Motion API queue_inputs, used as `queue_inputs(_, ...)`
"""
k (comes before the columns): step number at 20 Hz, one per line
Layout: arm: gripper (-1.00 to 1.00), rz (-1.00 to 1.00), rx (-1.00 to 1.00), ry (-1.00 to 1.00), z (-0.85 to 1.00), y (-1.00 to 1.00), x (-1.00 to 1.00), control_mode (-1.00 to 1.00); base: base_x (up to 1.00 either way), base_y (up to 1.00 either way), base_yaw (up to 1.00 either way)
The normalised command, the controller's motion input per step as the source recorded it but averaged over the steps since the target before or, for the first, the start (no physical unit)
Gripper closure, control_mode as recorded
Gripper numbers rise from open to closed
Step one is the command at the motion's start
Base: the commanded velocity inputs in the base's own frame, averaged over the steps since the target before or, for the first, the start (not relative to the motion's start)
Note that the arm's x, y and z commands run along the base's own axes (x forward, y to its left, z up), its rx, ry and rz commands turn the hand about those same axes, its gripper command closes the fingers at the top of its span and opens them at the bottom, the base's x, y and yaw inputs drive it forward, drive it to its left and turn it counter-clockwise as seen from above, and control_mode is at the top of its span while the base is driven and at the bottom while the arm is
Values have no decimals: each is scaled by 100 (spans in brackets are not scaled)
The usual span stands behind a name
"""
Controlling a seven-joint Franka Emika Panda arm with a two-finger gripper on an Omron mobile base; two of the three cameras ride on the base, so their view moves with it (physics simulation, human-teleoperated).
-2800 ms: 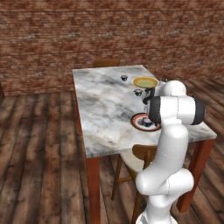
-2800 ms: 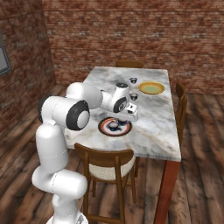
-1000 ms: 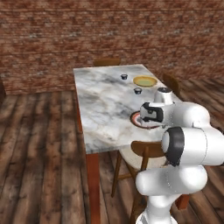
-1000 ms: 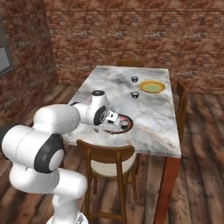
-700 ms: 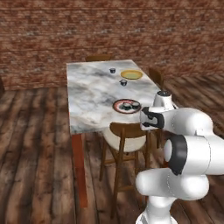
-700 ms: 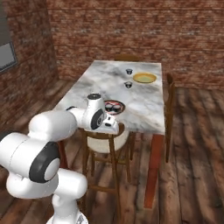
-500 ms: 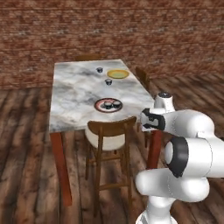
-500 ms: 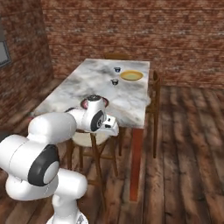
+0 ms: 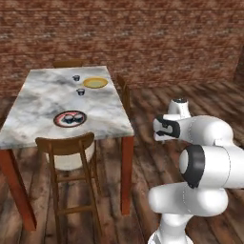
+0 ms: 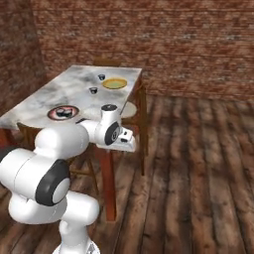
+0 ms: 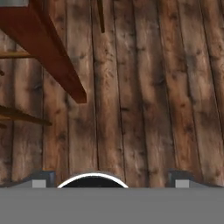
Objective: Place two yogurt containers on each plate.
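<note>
Nearest stands the glossy white arm with its dark joint rings; its pincer (image 9: 159, 129) is folded in close to the body, off the right side of the worktop and over the floor. It is released, since the fingertips are spread wide apart. In the hand view, worn brown floorboards (image 11: 144, 87) run lengthwise under a red-brown worktop leg (image 11: 48, 57).

A wooden chair (image 9: 66, 145) with a curved back rail and pale round seat is tucked at the near edge of the worktop (image 9: 43, 95), a rectangular slab of grey-veined white marble on red-brown legs. On its near part lies the red-rimmed plate (image 9: 70, 118), round and flat, with a white ring and dark centre; two yogurt containers (image 9: 71, 117), tiny dark cups with pale tops, sit on it side by side. Farther back a third container (image 9: 80, 91) stands on the bare marble, just before the yellow-orange plate (image 9: 95, 83), which has a greenish centre. A fourth container (image 9: 75, 77) stands on the marble just left of that plate. Behind it all rises a rough red brick wall (image 9: 143, 38).

Compared with half a second ago, both base views have swung: the worktop now lies farther left and away, and the pincer is well apart from the red-rimmed plate it hovered over 2.8 seconds ago.
</note>
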Motion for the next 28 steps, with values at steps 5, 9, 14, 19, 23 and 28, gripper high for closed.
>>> queue_inputs(5,-100,0,0,0,0,0,0,100,49,-100,7)
queue_inputs(9,-100,0,0,0,0,0,0,100,91,-97,25)
queue_inputs(14,-100,0,0,0,0,0,0,100,100,-84,32)
queue_inputs(19,-100,0,0,0,0,0,0,100,100,-63,40)
queue_inputs(23,-100,0,0,0,0,0,0,100,100,-9,63)
queue_inputs(28,-100,0,0,0,0,0,0,100,100,-11,63)
